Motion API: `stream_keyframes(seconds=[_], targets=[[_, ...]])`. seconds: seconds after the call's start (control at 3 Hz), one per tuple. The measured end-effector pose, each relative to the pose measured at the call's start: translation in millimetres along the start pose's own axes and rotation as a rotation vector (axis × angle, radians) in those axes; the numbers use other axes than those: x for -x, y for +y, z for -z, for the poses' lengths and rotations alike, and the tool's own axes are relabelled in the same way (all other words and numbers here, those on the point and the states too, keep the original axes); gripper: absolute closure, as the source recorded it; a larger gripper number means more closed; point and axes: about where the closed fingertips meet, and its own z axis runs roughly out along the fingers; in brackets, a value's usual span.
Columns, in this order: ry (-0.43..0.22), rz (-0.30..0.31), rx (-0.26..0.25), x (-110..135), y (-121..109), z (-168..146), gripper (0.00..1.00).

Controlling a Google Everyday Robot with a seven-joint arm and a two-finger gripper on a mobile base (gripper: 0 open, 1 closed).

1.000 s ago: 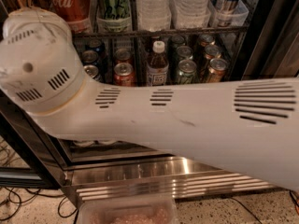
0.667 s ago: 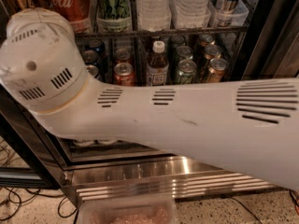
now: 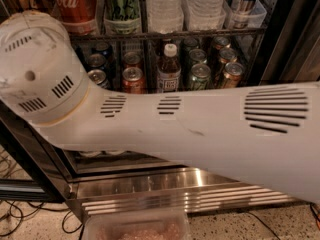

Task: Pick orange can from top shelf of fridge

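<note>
As the white arm crosses the fridge, the gripper seems offscreen, state unknown.

Floor: speckled, running along the bottom edge.
Resting on it: cables trailing at left, clear bin sitting centre, fridge standing behind.
Gripper: sitting outside the view.

White Coca-Cola script, partly cut off by the upper edge, runs across the red can standing at the left on the top shelf. Just beside it, the green can carries dark looping lettering that cannot be read. The label on the white-capped bottle one rack lower is also illegible. The gripper is out of view, somewhere past the white arm.
</note>
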Motion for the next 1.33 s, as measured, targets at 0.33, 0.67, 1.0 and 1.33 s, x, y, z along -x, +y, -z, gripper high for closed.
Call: stream_keyframes(seconds=[0.33,0.67,1.0,1.33], targets=[[0.022,0.108,-0.060,-0.8,-20.3,-5.1,1.00],[0.078,0.157,-0.070,-4.7,-35.1,-8.0,1.00],[0.094,0.150,-0.067,-9.0,-34.8,-8.0,1.00],[0.108,0.220,-0.039,-8.4,-39.3,-9.1,1.00]])
